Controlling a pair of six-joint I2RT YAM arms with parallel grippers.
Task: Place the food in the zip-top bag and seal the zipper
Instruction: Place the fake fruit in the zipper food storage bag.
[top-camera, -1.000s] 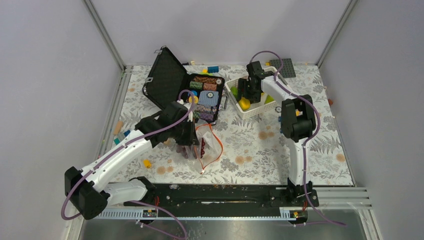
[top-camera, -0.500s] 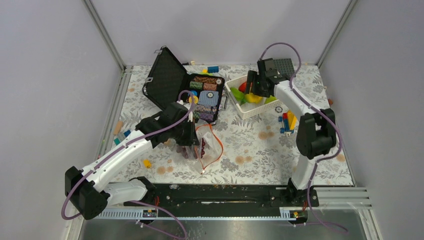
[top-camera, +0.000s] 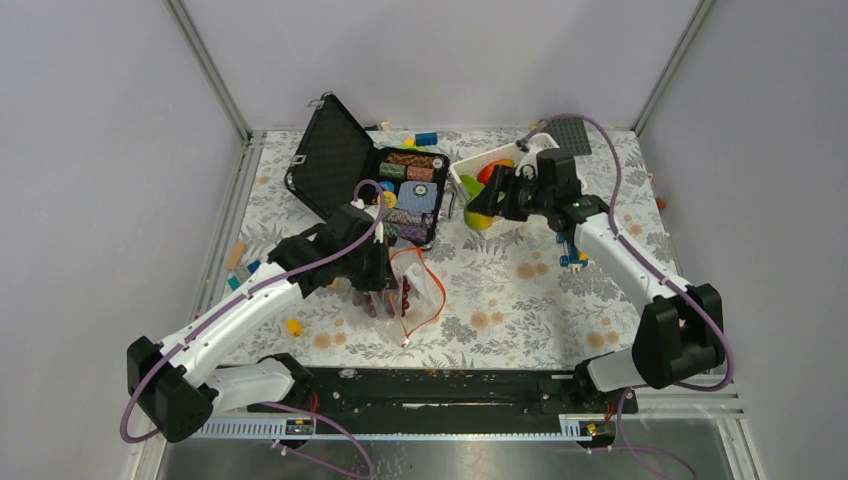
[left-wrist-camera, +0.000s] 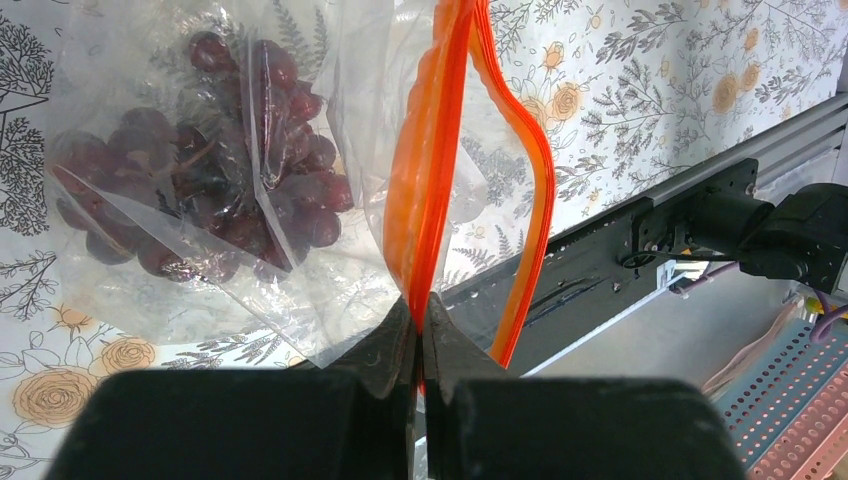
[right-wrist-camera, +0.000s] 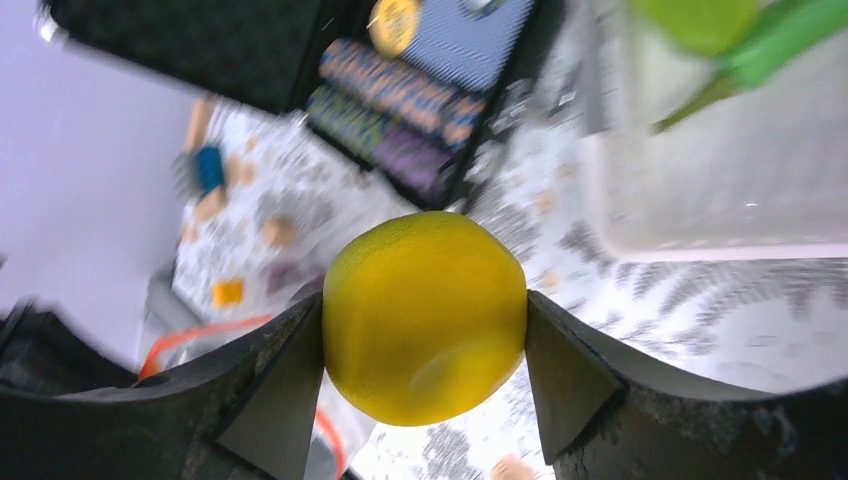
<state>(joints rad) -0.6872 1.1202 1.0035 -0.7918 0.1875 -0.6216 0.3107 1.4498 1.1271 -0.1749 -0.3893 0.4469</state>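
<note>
Nearest the viewer: black rail (top-camera: 450, 385) along the table's (top-camera: 520, 300) near edge, w/ both arm bases on it.

Left of centre, L gripper (left-wrist-camera: 415, 310) has its jaws pressed tight together on one lip of the zipper (left-wrist-camera: 430, 150), the orange strip of the zip-top bag (left-wrist-camera: 250, 200). Bag mouth gapes: the other lip bows away to the side, not joined. Dark purple grapes (left-wrist-camera: 200, 190) sit inside the clear plastic, well down from the mouth. From above, the bag (top-camera: 420, 290) lies on the floral cloth just right of the L gripper (top-camera: 385, 290). One small yellow piece (top-camera: 294, 326) lies loose on the cloth, left of the bag & apart from it.

Further back, right of centre, R gripper (right-wrist-camera: 425, 320) clamps a round yellow fruit (right-wrist-camera: 425, 315) btwn both fingers, jaws spread about as wide as the fruit. It hangs in the air at the near left corner of the white basket (top-camera: 460, 180). Basket holds green pieces (right-wrist-camera: 700, 20); other contents too blurred to name. Toy bricks (top-camera: 572, 250) lie right of the basket.

Left of the basket: open black case (top-camera: 340, 160), lid up, rows of coloured chip stacks (top-camera: 410, 190) inside.

Farthest back: a grey studded plate (top-camera: 568, 132) by the rear wall.
</note>
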